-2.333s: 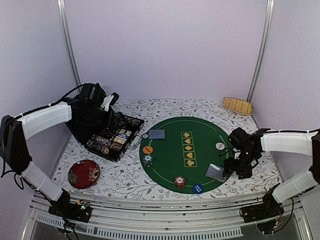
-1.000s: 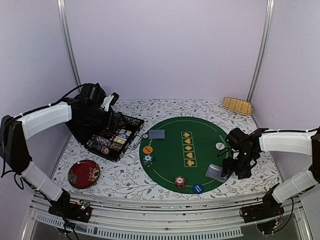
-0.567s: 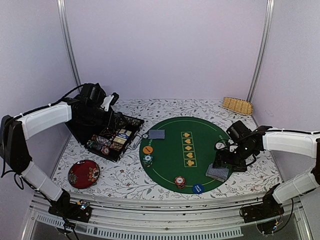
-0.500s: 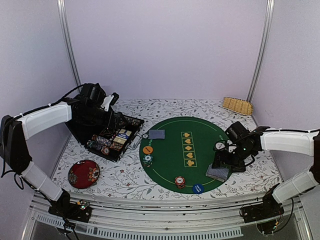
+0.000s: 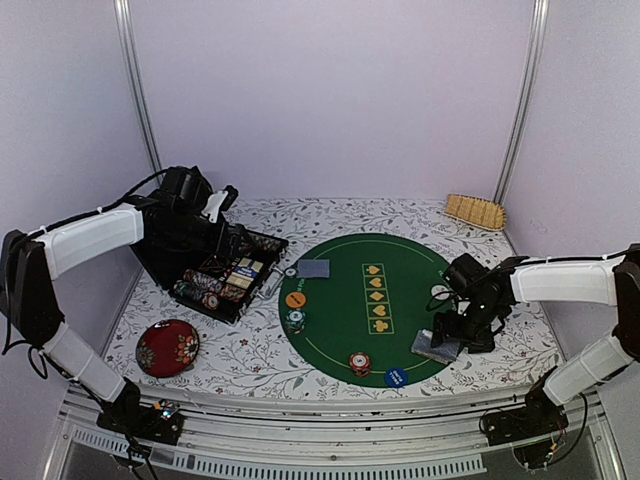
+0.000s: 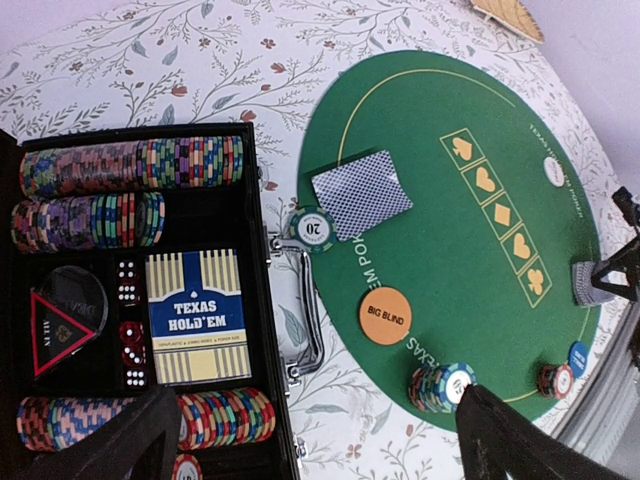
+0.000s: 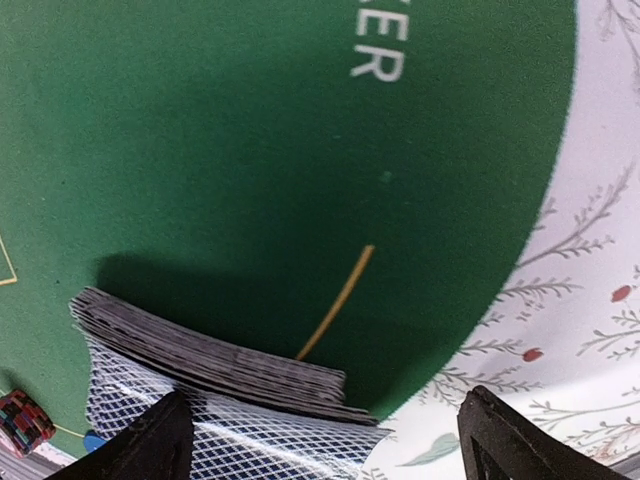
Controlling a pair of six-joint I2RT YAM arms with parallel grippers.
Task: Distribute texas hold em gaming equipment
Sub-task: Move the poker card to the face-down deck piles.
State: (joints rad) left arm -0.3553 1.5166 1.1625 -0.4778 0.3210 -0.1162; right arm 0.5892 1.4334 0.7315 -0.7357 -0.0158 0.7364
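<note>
Two robot arms at a flower-patterned bench (image 5: 250, 350) laid out for poker, the right tool (image 7: 325, 400) spread above a deck of cards (image 5: 435, 347).

The deck, with grey-blue backs, lies at the right near edge of a round green mat (image 5: 340, 300), under and between the right tool's fingers (image 7: 490, 430); the finger on the right of the wrist view stands clear of it. The left tool (image 6: 320, 400) hangs spread wide and empty over an open black case (image 6: 215, 225) of chips, dice and a boxed deck on the left. On the mat's left side are a small pile of cards (image 5: 313, 268), an orange disc (image 5: 295, 299) and a green chip stack (image 5: 295, 320). At its near edge are a red chip stack (image 5: 360, 363) and a blue disc (image 5: 396, 377). A white disc (image 5: 440, 292) sits on the right. A red floral dish (image 5: 167, 347) lies near left, well apart from the mat.
</note>
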